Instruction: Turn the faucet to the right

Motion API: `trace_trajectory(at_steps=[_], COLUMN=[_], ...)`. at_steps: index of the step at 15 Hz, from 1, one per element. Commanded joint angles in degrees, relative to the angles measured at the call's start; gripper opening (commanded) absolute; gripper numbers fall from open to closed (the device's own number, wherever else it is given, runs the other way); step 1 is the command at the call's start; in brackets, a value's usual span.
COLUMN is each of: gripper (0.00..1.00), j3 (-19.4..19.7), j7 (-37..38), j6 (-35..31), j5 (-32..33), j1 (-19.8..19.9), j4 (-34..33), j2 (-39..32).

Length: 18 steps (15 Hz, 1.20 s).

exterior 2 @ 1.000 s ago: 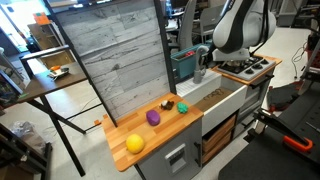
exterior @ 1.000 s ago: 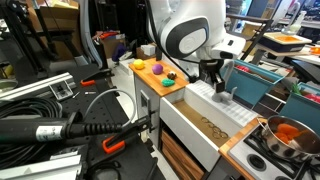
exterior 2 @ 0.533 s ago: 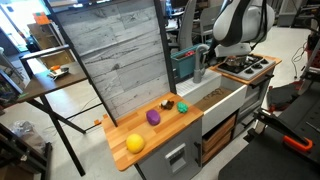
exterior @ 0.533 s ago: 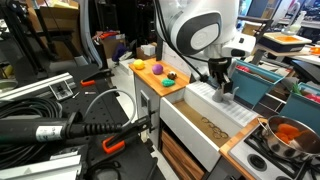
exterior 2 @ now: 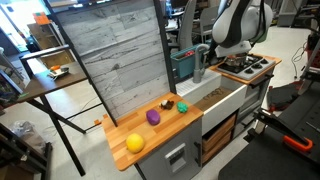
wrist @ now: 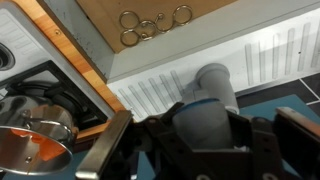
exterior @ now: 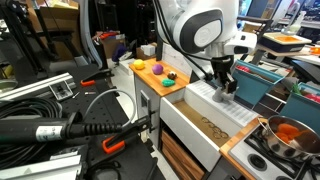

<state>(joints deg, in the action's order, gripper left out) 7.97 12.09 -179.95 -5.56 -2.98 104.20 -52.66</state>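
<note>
The faucet (wrist: pixel 207 92) is a pale grey tap with an upright post, standing on the white ridged ledge behind the drawer. In the wrist view its round top fills the space between my gripper's (wrist: pixel 200 135) two dark fingers, which press on both sides of it. In the first exterior view my gripper (exterior: pixel 224 84) (exterior 2: pixel 200 62) hangs at a tilt over the faucet (exterior: pixel 227 95) (exterior 2: pixel 197 72) and hides the upper part of it. The spout is visible in the second exterior view.
The teal bin (exterior: pixel 256 82) (exterior 2: pixel 183 60) stands just behind the faucet. The open white drawer holds metal rings (wrist: pixel 150 24). A pot with orange contents (exterior: pixel 291 135) sits on the stove. Toy fruits (exterior 2: pixel 153 117) lie on the wooden counter (exterior 2: pixel 150 135).
Over the last second my gripper shifted a little sideways along the ledge at the faucet. Since half a second ago it has barely moved.
</note>
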Motion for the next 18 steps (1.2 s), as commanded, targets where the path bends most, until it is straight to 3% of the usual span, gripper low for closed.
trace_trajectory(at_steps=[1,11,18], gripper=[0.06,0.06,0.06], j3=[10.2,18.9,20.7], j7=[-0.4,4.8,6.2], j6=[1.5,0.3,-11.2], j5=[0.4,-1.1,-5.8], j1=[-2.5,-11.1,-11.9], j4=[0.4,-1.7,-3.7], j2=[-0.5,-5.3,-10.2])
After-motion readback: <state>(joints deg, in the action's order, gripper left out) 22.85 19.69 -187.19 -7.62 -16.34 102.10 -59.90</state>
